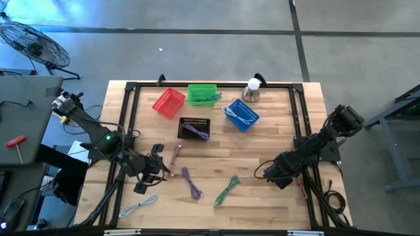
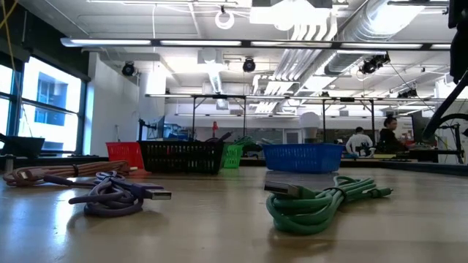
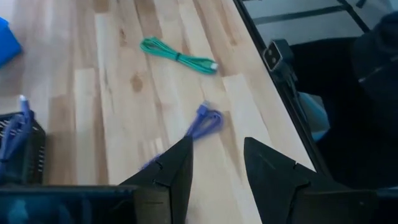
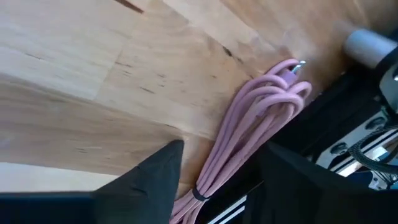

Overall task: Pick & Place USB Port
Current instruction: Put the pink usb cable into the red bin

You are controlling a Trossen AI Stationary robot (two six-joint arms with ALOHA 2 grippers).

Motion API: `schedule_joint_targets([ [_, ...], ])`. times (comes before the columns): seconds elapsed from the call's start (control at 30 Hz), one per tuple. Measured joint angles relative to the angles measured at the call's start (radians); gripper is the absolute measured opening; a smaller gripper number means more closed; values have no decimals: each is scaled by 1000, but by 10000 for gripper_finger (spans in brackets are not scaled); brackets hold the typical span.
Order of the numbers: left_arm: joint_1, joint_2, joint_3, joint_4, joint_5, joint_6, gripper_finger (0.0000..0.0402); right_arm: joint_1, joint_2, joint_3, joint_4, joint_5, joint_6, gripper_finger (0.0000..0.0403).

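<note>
Several bundled USB cables lie flat on the wooden table. The purple one [image 1: 191,183] and the green one [image 1: 227,190] are in the middle, a pink one [image 1: 176,156] is left of centre, and a white one [image 1: 138,208] is near the front left. My left gripper [image 1: 159,169] is open above the table, and the left wrist view shows the purple cable [image 3: 205,122] just ahead of its fingertips [image 3: 217,143]. My right gripper [image 4: 221,149] is open near the table's right rail. Its fingers stand on either side of a second pink cable [image 4: 252,130].
Red [image 1: 168,102], green [image 1: 202,94], blue [image 1: 241,115] and black [image 1: 195,128] baskets stand along the far half, the black one holding a purple cable. A white bulb-like object [image 1: 252,88] sits at the far edge. A black frame [image 1: 303,118] rims the table.
</note>
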Motion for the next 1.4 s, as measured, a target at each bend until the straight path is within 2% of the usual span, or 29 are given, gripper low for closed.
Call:
schedule_joint_targets([
  [0.13, 0, 0, -45, 41, 16, -10, 138, 0, 2, 0, 22, -7, 2, 138],
  [0.3, 0, 1, -97, 106, 22, -77, 138, 0, 3, 0, 48, -13, -20, 22],
  [0.47, 0, 1, -105, 168, 17, -73, 138, 1, 5, 6, 47, -10, -26, 12],
  [0.6, 0, 1, -105, 255, -12, -67, 138, 4, 11, 64, 8, 32, -71, 8],
  [0.77, 1, 0, -105, 375, -145, 133, 138, 2, 11, 215, -35, 205, -128, 7],
  [0.83, 1, 1, -105, 417, -172, 239, 138, 2, 11, 291, -57, 277, -172, 7],
  [0.93, 1, 0, -105, 493, -184, 389, 138, 0, 10, 429, -63, 444, -246, 7],
  [1.1, 0, 0, -105, 609, -250, 576, 138, 3, 9, 645, -35, 748, -476, 7],
  [1.2, 1, 0, -105, 641, -282, 680, 138, 3, 6, 734, 30, 883, -663, 7],
  [1.27, 1, 0, -105, 645, -300, 689, 138, 2, 6, 766, 89, 940, -792, 7],
  [1.4, 11, 0, -105, 648, -307, 501, 138, -1, 6, 790, 217, 969, -998, 7],
])
